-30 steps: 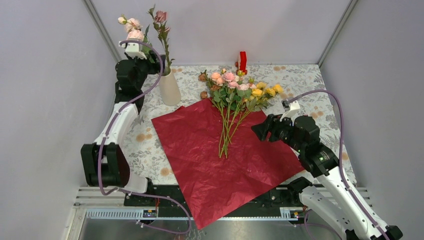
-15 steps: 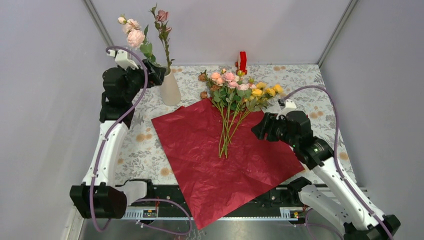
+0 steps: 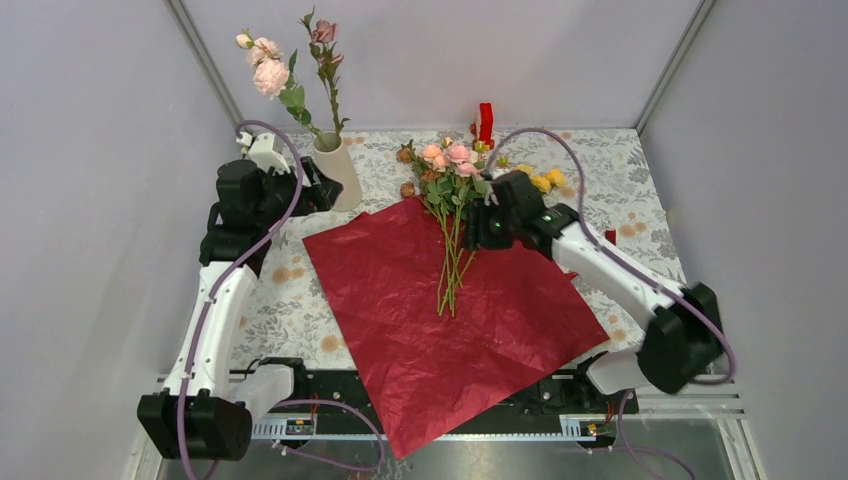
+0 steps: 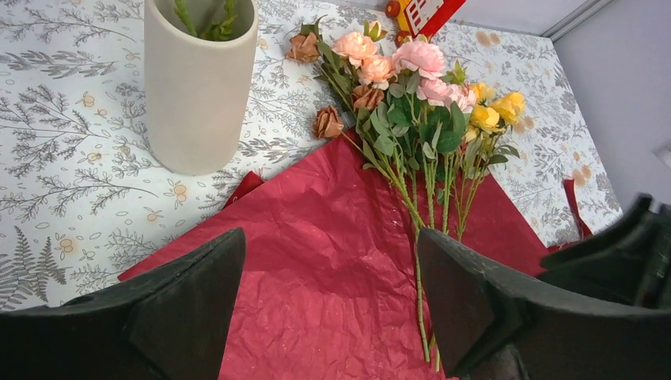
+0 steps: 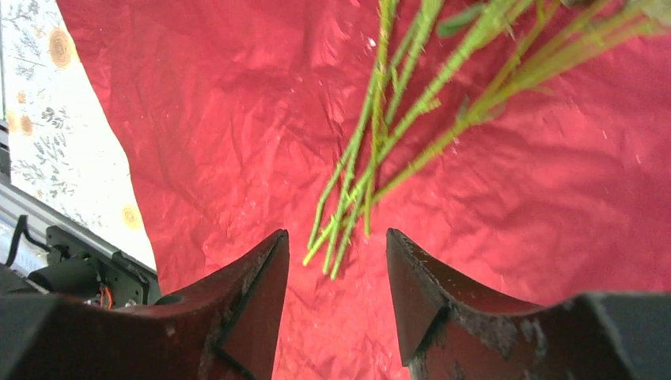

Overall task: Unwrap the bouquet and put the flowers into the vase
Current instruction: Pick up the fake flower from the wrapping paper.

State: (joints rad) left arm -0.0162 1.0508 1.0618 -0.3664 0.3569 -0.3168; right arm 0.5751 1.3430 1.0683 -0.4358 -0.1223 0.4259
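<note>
1. On the left, the left gripper hangs just beside the vase, jaws spread wide with nothing between them.
2. The vase stands upright on the tablecloth near the far-left corner. It already carries two stems, their blooms leaning out above the rim.
3. The wrapping paper lies opened flat in the middle, one corner hanging over the near edge, so the unwrapping looks done.
4. The remaining flowers lie as a loose bunch across the paper's far part. Their long axis runs front to back: cut ends toward the arms, heads toward the back wall, fanning out to the right at the top.
5. I'd judge them light and springy, the stems thin, slick and apt to roll or tangle with neighbours. The heads would crush, so the bare lower stem, below the leaves, is the place to pinch one.
6. The right gripper is low over those stems. Its wrist view shows the jaws partly open and empty, the stem ends lying just ahead of the gap.
7. A small red-and-yellow block stands behind the blooms.
</note>
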